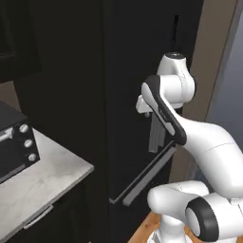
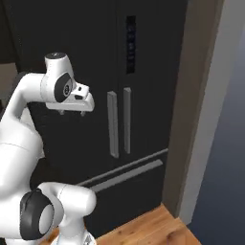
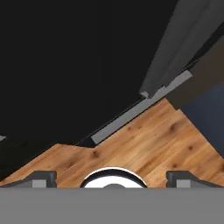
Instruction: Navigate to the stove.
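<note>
Left base view: black fridge [image 1: 118, 95] ahead, toaster oven [image 1: 14, 142] on the surface [image 1: 42, 182] at left. Right base view: gripper [image 2: 72, 113] held close to the fridge doors. Hand view: fingertips [image 3: 41, 178] wide apart, holding nothing, floor [image 3: 153, 140] below. Stove not visible. Risk: turning the base could swing the arm against the fridge

No readable text, label, brand, number or sign is showing anywhere. The black refrigerator [image 2: 119, 95] is carrying a narrow dark panel [image 2: 130, 45] high on its door with faint light marks, too small to read. The countertop toaster oven [image 1: 14, 142] is showing three silver knobs [image 1: 28, 142] with no legible markings around them.
</note>
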{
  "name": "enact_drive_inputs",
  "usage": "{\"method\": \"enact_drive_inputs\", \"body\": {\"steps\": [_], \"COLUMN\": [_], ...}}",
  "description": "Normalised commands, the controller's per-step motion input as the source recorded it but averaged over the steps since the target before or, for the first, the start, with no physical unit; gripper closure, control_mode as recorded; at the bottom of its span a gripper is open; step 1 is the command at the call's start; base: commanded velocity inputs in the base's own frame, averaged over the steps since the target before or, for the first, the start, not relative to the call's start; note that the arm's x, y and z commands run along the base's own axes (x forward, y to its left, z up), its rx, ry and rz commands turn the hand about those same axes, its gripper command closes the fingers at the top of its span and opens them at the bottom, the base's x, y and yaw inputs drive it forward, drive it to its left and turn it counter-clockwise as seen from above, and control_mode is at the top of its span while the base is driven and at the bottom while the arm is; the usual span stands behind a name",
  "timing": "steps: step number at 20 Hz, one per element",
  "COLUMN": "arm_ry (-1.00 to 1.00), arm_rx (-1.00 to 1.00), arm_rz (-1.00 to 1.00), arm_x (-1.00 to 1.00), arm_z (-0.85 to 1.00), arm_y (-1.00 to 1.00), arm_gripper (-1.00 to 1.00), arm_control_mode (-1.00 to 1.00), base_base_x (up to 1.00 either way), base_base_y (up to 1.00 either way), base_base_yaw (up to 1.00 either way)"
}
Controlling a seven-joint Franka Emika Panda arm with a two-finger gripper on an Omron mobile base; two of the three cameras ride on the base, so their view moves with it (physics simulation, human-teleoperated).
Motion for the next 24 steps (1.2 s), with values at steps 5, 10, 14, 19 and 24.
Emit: {"method": "enact_drive_inputs", "body": {"steps": [5, 10, 14, 19, 24], "arm_ry": [0.00, 0.00, 0.00, 0.00, 0.00], "arm_rx": [0.00, 0.00, 0.00, 0.00, 0.00], "arm_rz": [0.00, 0.00, 0.00, 0.00, 0.00], "arm_x": [0.00, 0.00, 0.00, 0.00, 0.00], "arm_z": [0.00, 0.00, 0.00, 0.00, 0.00], "arm_y": [0.00, 0.00, 0.00, 0.00, 0.00], "arm_gripper": [-1.00, -1.00, -1.00, -1.00, -1.00], "arm_control_mode": [1.00, 1.00, 1.00, 1.00, 1.00], "base_base_x": [0.00, 0.00, 0.00, 0.00, 0.00], "base_base_y": [-0.54, -0.60, -0.58, -0.53, -0.51], "base_base_yaw": [-0.62, -0.59, -0.58, -0.59, -0.58]}}
